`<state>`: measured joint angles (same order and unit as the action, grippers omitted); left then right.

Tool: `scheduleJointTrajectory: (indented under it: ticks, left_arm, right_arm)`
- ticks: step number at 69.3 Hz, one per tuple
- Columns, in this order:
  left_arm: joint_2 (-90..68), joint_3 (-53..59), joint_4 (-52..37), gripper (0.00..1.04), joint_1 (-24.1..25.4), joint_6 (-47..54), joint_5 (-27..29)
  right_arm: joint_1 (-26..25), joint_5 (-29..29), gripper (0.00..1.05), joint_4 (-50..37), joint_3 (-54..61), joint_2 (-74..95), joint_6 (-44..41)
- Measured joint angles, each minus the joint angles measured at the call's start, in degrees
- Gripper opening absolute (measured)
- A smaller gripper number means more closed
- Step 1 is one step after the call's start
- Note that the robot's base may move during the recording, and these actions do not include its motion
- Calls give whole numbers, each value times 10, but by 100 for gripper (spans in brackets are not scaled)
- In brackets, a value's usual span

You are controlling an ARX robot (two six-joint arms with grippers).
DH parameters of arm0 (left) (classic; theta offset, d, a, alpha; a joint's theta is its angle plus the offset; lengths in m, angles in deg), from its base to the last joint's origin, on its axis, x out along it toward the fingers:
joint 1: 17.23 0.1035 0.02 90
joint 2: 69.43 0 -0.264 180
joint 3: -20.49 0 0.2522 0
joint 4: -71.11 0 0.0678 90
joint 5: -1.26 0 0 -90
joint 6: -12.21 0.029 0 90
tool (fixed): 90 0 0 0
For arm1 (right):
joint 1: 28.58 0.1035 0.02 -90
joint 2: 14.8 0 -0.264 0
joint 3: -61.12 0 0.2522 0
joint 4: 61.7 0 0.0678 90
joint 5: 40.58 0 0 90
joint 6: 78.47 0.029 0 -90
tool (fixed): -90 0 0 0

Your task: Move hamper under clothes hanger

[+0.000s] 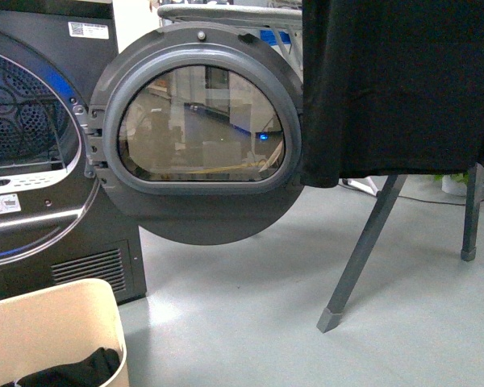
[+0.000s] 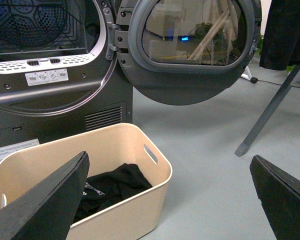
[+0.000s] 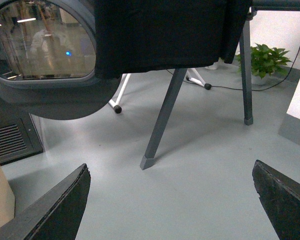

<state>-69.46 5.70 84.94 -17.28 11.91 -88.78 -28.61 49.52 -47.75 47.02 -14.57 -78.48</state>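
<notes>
Since the hamper [image 2: 140, 200] stands on the floor just before the dryer [image 1: 48, 161], dark clothes [image 2: 115, 185] inside, well apart from the hanger [image 1: 371, 242] and its black garment [image 1: 395, 89], the move looks unstarted. The left gripper [image 2: 169, 157] hovers over the hamper, jaws wide and empty. The right gripper [image 3: 171, 166], equally spread, faces the hanger's leg. With 2 empty grippers, grasping and shifting are both left to do.
</notes>
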Motion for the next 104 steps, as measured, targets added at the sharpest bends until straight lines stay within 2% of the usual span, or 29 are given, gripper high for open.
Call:
scheduleJointTrajectory:
  ticks: [86,88,91,93,95,98,104]
  left_arm:
    - [0,0,0,98,0,0,0]
    - [-29,-22,46,98,3,-26,19]
    - [-141,-81,143,98,28,-80,10]
    - [-242,-129,146,98,57,-98,9]
    - [-335,-182,118,98,80,-102,8]
    - [-449,-253,70,98,95,-98,15]
    - [-610,-342,21,98,98,-76,8]
  right_arm:
    - [0,0,97,0,0,0,0]
    - [-2,9,97,2,0,2,3]
    - [-32,115,97,49,-32,59,22]
    - [-42,189,97,33,-70,154,33]
    - [-37,218,97,-1,-116,251,39]
    - [-22,211,97,-40,-179,375,41]
    - [5,186,97,-59,-261,551,50]
